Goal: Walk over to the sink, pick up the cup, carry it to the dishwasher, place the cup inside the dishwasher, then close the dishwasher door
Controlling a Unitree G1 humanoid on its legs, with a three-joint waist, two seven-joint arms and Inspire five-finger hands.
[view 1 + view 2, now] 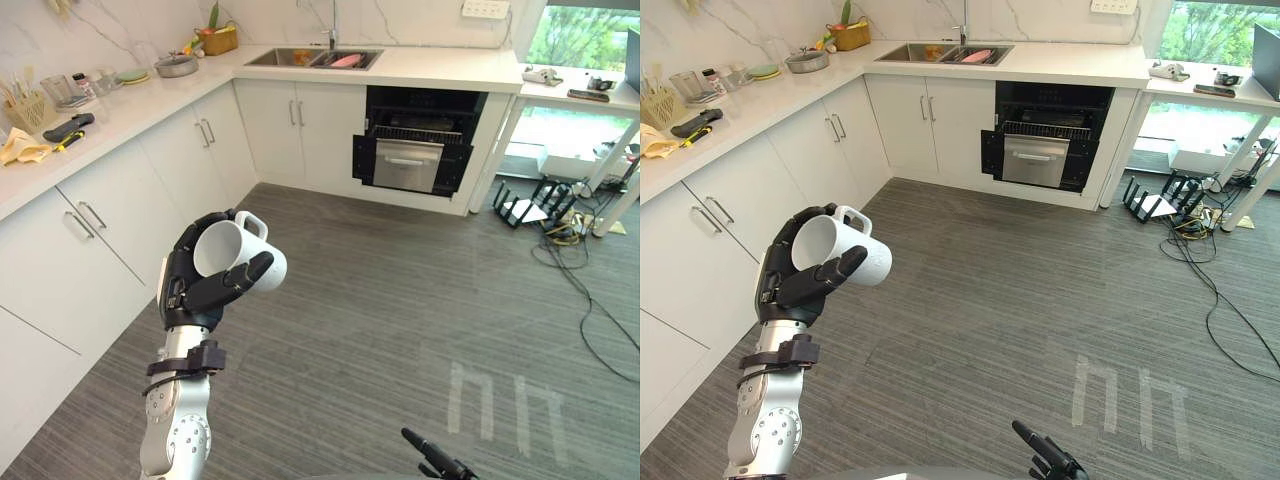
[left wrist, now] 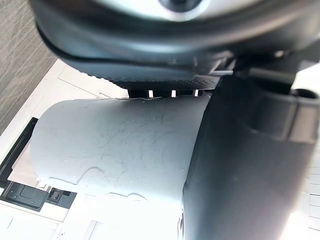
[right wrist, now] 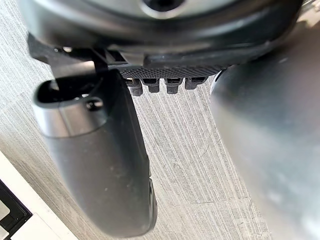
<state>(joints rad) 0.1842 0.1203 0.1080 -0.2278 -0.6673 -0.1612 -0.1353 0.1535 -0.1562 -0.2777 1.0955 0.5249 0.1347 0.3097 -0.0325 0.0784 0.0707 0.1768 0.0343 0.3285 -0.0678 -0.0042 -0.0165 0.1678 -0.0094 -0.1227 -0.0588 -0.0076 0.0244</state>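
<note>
Left eye view. Cup, white, handle uppermost, lies tilted on its side in the left hand, mouth turned toward the camera. The hand's fingers wrap behind the cup's wall and its thumb crosses the front below the rim, so the cup is gripped. The left arm rises from the lower left, forearm near upright, with the hand over grey striped floor beside the white cabinets. Dishwasher, dark, sits well apart across the room under the counter, with its door partly lowered and a rack visible above it. Sink is set in the counter just left of the dishwasher, with something pink in one basin. Pot and utensil basket stand along the left run of counter. Pale tape marks lie on the floor at lower right.

Right eye view. Right hand is low at the bottom edge, one finger stretched out, relaxed and holding nothing.

Left wrist view. This adds the cup's outer wall from very close, pale and faintly scuffed, pressed against the palm with the dark thumb alongside it. White cabinet fronts lie past the cup.

Right wrist view. This adds the right thumb standing out from the palm, with a short row of fingertips beside it and bare striped floor past them.
</note>
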